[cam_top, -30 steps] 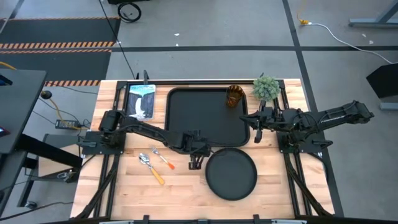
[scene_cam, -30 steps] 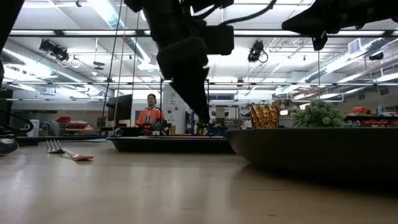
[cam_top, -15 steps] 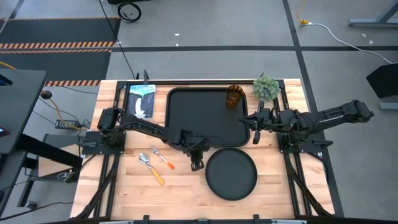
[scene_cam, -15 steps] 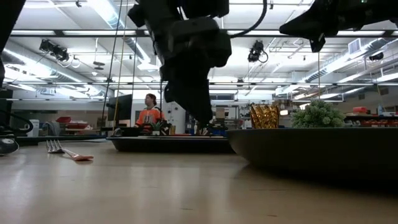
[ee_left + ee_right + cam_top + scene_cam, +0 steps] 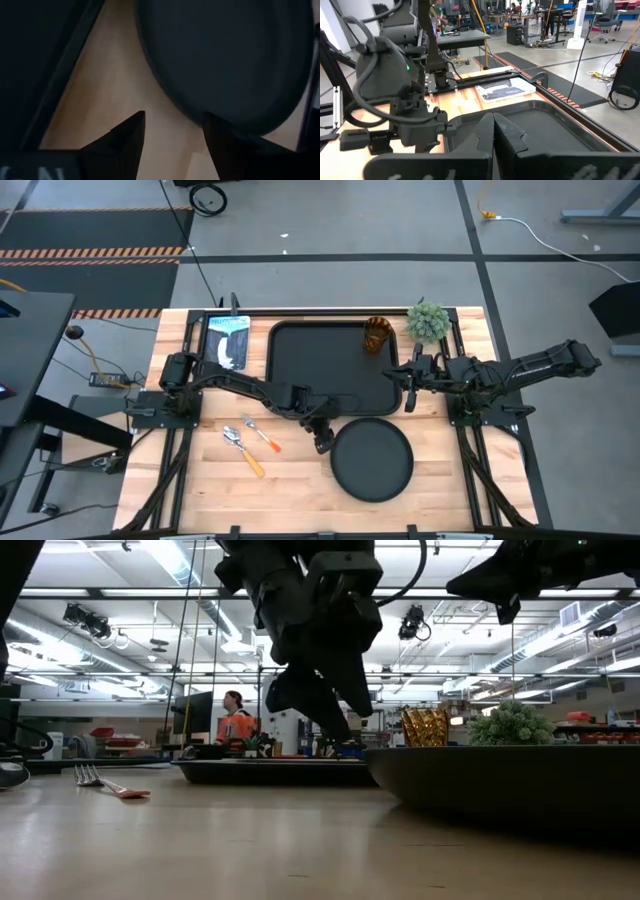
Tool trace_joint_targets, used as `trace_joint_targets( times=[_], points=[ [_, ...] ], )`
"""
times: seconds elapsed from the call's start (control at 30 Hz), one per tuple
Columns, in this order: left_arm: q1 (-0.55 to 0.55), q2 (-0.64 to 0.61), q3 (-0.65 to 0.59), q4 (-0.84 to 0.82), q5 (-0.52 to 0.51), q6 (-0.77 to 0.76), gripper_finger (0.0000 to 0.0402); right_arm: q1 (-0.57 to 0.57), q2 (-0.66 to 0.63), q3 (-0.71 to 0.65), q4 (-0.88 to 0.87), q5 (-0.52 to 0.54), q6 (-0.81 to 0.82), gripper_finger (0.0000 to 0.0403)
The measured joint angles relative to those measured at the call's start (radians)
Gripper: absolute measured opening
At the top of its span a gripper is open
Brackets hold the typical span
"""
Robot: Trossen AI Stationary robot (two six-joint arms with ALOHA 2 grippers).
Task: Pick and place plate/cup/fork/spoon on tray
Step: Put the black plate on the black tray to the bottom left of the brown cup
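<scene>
The round black plate (image 5: 372, 460) lies on the wood near the table's front, and its rim fills the left wrist view (image 5: 225, 60). My left gripper (image 5: 322, 442) hovers open just left of the plate, above the table (image 5: 318, 712), with bare wood between its fingers (image 5: 172, 142). The black tray (image 5: 300, 370) lies behind it, and the amber cup (image 5: 377, 335) stands in its far right corner. The spoon (image 5: 243, 452) and the fork (image 5: 262, 434) lie on the wood to the left. My right gripper (image 5: 408, 385) waits shut over the tray's right rim (image 5: 493, 132).
A small green plant (image 5: 428, 320) stands at the far right beside the cup. A printed card (image 5: 228, 340) lies at the far left beside the tray. Bare wood shows in front of the cutlery and to the right of the plate. A person (image 5: 237, 725) stands in the room behind.
My left gripper has opened from shut to half open. It has turned and shifted a little toward the plate's left rim, staying above the table. The plate, cutlery, cup and tray have not moved.
</scene>
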Motion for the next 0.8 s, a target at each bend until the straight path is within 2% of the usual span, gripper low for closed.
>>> trace_joint_targets(
  times=[0.17,0.37,0.8],
  points=[
    [-0.005,0.000,0.000,0.008,-0.028,-0.033,0.0200,0.000,0.011,0.000,0.008,0.000,0.000,0.0009],
    [-0.037,0.000,0.000,0.036,-0.126,-0.038,0.0187,0.000,0.016,0.000,0.010,0.000,0.000,0.0009],
    [-0.072,0.055,0.001,0.087,-0.188,-0.045,0.0176,0.006,0.047,0.000,0.041,0.000,0.008,0.0009]
  ],
)
